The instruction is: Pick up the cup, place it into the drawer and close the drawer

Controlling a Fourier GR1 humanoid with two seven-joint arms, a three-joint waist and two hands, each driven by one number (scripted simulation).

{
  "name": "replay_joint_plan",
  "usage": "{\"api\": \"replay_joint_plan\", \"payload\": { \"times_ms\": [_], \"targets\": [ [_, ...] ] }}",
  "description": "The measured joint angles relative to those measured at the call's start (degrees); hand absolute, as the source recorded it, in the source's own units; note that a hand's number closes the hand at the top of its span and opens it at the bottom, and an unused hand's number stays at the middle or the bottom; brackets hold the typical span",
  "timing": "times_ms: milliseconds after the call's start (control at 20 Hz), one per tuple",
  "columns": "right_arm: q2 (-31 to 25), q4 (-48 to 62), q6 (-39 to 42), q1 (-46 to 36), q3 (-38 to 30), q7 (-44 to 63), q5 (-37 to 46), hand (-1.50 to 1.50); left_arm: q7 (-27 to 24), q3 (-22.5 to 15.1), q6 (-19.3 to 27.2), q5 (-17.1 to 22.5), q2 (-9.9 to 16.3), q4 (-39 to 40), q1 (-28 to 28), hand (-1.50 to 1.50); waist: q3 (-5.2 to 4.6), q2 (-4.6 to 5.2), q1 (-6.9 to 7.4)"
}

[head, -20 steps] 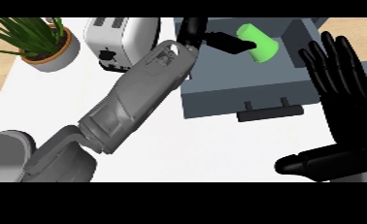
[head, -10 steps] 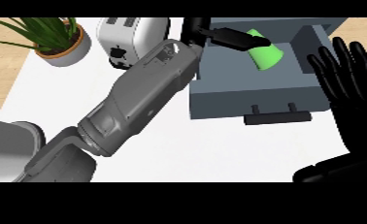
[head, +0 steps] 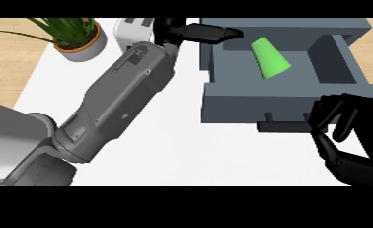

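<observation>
One green cup [head: 270, 58] is seen, lying on its side inside one open grey drawer [head: 284, 104]. One potted plant [head: 75, 36] and one white toaster [head: 135, 32] are counted on the single white bench [head: 211, 155]. Two black robot hands are shown: the left robot hand [head: 195, 32] and the right robot hand [head: 341, 138].
</observation>
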Motion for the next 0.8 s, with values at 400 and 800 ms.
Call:
{"api": "replay_joint_plan", "payload": {
  "times_ms": [400,800],
  "targets": [
    [-2.7,-1.7,2.7,4.5,2.4,-0.9,8.5,1.50,4.8,0.8,1.5,0.4,9.8,-17.7,14.7,-1.50,0.00,-0.33,1.17],
    [-2.1,3.7,1.3,3.8,6.6,-4.0,20.3,1.50,6.5,3.5,-1.6,1.3,18.6,-34.7,32.5,-1.50,0.02,0.00,1.04]
  ]
}}
